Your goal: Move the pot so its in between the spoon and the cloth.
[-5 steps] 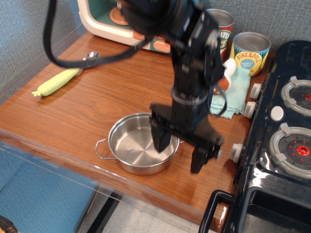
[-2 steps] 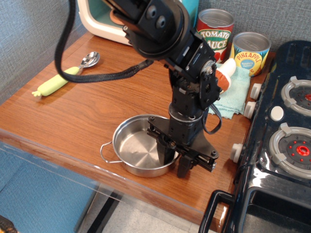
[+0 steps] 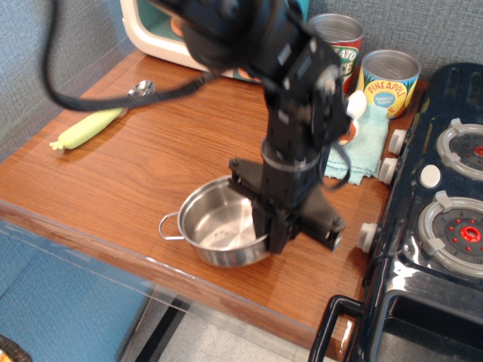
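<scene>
1. The pot (image 3: 219, 234) is nearest to us, close to the front edge of the table (image 3: 151, 162). Its right side is now raised, so it sits tilted; a second ago it lay flat on the wood.
2. The gripper (image 3: 270, 230) is at the pot's right rim. A second ago its fingers stood apart over the rim; now they are closed on the rim of the pot, one finger inside and one outside.
3. From this I judge that the grasp is done and the lift has begun. The carrying away from the front edge is still to do.
4. Behind the pot and to its right lies the cloth (image 3: 361, 147), partly hidden by the arm.
5. Far behind the pot to its left lies the spoon (image 3: 96, 119).
6. Two cans (image 3: 389, 81) stand behind the cloth.
</scene>
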Robot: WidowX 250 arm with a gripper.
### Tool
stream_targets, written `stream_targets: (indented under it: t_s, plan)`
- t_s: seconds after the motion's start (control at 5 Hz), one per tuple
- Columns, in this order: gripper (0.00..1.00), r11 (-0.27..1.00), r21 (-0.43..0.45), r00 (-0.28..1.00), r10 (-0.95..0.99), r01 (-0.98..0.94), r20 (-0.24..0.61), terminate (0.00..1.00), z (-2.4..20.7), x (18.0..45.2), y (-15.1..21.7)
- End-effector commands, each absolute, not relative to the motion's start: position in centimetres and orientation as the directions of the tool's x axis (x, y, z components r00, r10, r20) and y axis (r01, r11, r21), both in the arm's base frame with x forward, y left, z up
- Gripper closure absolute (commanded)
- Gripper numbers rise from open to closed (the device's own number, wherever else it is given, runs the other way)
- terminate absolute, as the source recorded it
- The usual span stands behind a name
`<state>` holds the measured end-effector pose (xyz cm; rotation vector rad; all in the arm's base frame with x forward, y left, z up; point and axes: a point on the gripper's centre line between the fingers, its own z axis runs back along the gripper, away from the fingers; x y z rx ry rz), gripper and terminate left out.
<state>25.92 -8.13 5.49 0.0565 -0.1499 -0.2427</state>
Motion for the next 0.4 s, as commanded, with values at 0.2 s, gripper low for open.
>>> stream_targets:
  t_s: [0.2]
  plan:
    - [1.00,0.985,0.107,0.968,0.105,-0.133,0.229,0.00,8.6,37.7,-0.8]
